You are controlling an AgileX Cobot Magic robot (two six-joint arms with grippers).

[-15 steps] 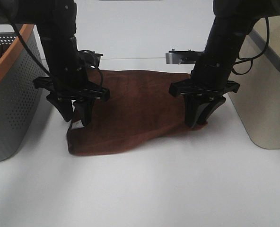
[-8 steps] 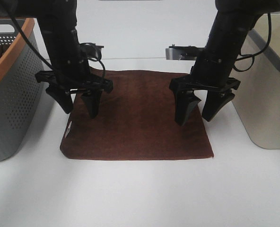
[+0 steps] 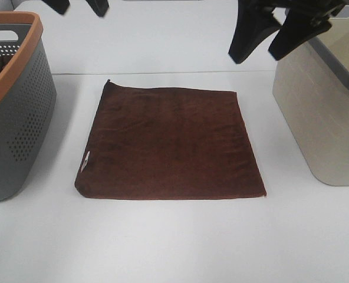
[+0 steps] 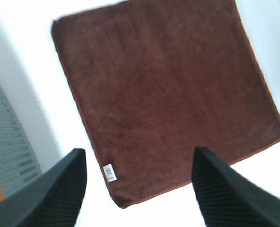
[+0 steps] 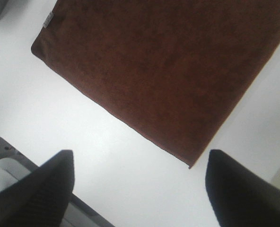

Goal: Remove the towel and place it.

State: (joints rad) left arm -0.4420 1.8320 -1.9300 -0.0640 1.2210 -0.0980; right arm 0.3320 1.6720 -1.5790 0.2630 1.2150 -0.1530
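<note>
The dark brown towel (image 3: 168, 141) lies flat and spread out on the white table between two baskets, its small white tag (image 3: 86, 157) on the left edge. It also shows in the left wrist view (image 4: 163, 90) and the right wrist view (image 5: 163, 66). My left gripper (image 3: 77, 5) is open and empty, high above the table at the top left, only its fingertips in view. My right gripper (image 3: 272, 32) is open and empty, raised above the towel's far right corner. Neither touches the towel.
A grey perforated basket with an orange rim (image 3: 12, 112) stands at the left. A beige basket (image 3: 325, 118) stands at the right. White table (image 3: 174, 242) extends in front of the towel.
Both grippers opened and let go of the towel, which settled flat on the table. Both arms then rose high above it.
</note>
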